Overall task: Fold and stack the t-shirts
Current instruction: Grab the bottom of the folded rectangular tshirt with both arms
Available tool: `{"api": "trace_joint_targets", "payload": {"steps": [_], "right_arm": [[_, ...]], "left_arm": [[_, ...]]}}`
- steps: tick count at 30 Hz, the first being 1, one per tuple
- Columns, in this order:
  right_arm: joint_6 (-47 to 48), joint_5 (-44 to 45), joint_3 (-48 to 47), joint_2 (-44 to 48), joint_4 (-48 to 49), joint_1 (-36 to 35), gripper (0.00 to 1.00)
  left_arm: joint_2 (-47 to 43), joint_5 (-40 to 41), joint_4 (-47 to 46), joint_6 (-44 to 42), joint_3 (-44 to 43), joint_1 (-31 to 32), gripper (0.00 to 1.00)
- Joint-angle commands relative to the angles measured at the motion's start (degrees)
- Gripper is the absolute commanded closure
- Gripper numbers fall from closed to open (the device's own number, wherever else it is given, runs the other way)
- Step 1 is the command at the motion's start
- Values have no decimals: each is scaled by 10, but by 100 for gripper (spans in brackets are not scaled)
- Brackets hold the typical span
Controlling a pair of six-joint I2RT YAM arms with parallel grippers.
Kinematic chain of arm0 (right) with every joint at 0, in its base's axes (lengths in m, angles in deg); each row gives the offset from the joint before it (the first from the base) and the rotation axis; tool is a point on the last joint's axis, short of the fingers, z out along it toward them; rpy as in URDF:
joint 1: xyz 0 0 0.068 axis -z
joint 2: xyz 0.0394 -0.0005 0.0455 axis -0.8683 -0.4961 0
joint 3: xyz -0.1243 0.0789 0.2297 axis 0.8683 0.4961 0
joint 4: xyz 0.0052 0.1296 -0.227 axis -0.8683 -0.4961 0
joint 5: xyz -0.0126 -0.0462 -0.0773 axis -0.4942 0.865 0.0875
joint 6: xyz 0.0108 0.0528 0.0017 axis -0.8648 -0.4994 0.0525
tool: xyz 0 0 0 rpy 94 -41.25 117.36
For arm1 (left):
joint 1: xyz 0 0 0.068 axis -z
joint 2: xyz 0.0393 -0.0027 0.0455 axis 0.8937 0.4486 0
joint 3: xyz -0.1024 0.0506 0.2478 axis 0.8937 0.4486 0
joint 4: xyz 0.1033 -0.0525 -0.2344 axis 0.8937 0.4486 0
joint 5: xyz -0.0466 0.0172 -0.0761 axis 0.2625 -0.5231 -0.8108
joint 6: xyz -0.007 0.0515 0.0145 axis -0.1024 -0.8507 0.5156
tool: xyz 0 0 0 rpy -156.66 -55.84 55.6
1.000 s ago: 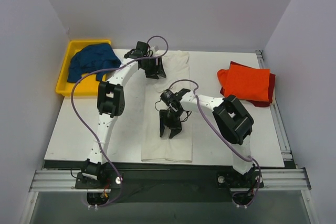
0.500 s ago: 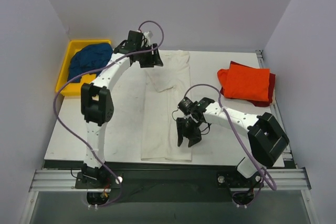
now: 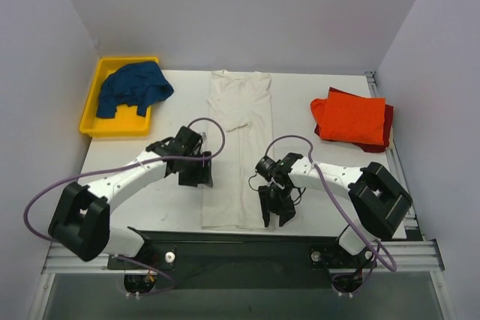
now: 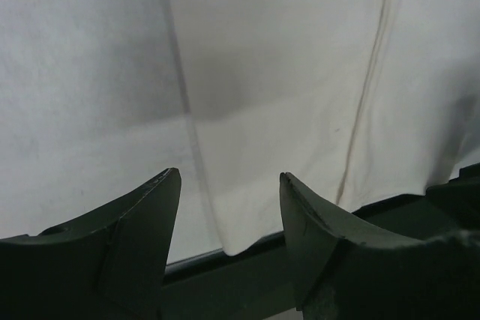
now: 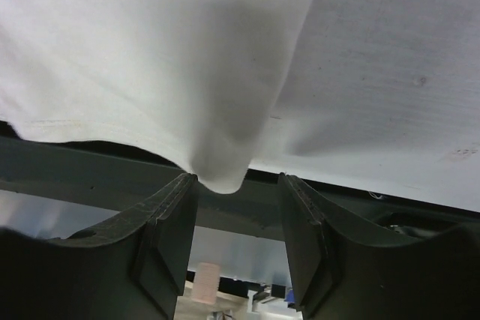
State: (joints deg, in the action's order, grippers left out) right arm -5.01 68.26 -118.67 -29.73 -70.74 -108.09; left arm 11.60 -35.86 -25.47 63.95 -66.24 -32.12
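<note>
Lower centre of the top view: left gripper and right gripper flank the shirt near its bottom hem, both unclenched.
Should pinch both corners level before lifting.

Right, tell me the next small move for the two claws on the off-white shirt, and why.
Probably bring the left claw to the near-left corner, then close both claws on the near hem. The off-white t-shirt lies folded into a long strip. The left claw is open above the shirt's left edge, still short of the near-left corner, and the right claw is open around the near-right corner. Gripping both would let the hem be carried toward the collar.
</note>
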Motion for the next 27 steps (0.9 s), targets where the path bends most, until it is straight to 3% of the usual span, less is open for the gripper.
{"api": "trace_joint_targets", "payload": {"steps": [1, 13, 27], "right_arm": [[-4, 14, 36, 20, -18, -10, 53], [4, 17, 58, 14, 28, -13, 68], [11, -6, 42, 23, 29, -12, 67]], "left_arm": [[-97, 43, 14, 71, 59, 32, 34], [-185, 23, 21, 190, 191, 99, 34], [-194, -35, -69, 225, 273, 102, 33]]}}
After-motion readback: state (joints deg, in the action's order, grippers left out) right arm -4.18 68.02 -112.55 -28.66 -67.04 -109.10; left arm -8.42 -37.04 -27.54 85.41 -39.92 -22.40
